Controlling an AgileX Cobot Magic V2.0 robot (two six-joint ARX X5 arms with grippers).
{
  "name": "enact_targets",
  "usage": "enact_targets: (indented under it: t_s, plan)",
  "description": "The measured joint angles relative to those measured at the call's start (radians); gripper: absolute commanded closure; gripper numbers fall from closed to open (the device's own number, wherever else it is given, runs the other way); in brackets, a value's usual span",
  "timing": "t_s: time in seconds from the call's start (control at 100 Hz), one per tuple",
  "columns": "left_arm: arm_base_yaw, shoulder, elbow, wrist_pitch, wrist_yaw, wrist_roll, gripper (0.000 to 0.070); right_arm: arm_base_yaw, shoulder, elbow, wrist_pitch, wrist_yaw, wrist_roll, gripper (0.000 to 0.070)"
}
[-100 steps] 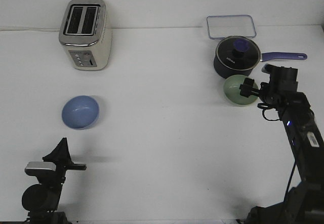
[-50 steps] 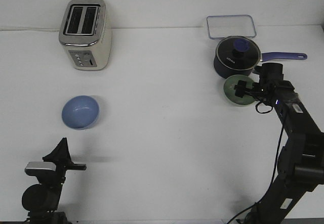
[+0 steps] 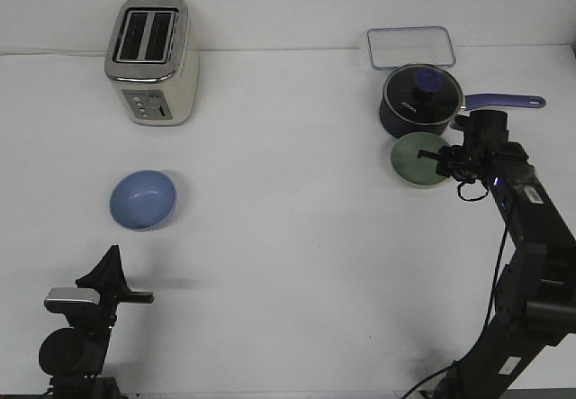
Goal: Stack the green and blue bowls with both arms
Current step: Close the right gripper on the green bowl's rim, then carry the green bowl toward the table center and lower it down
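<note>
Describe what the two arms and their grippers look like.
Both are black. The right arm has jointed segments, a loose black cable looping beside it, a small blue light and a white label. The left gripper shows dark pointed fingers above a silver-grey block and a round black housing.

There's a small pale mark of lettering on the lid of the dark saucepan (image 3: 416, 104), too tiny to read. Nothing else carries legible writing.
</note>
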Motion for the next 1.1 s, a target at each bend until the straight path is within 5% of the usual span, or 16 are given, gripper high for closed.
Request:
enact_targets:
  t_s: [0.55, 0.86, 1.1]
  plan:
    - [0.0, 0.0, 0.0, 0.0, 0.0, 0.0, 0.0686, 0.046, -0.459, -0.006, -0.174, -0.214, -0.011, 0.0697]
    - [0.0, 0.0, 0.0, 0.0, 0.0, 0.0, 0.0686, 0.278, -0.649, -0.139, -0.229, -0.214, -0.018, 0.0697]
    - [0.0, 0.0, 0.0, 0.0, 0.0, 0.0, 0.0686, 0.497, -0.667, -0.382, -0.082, -0.2, 0.045, 0.0697]
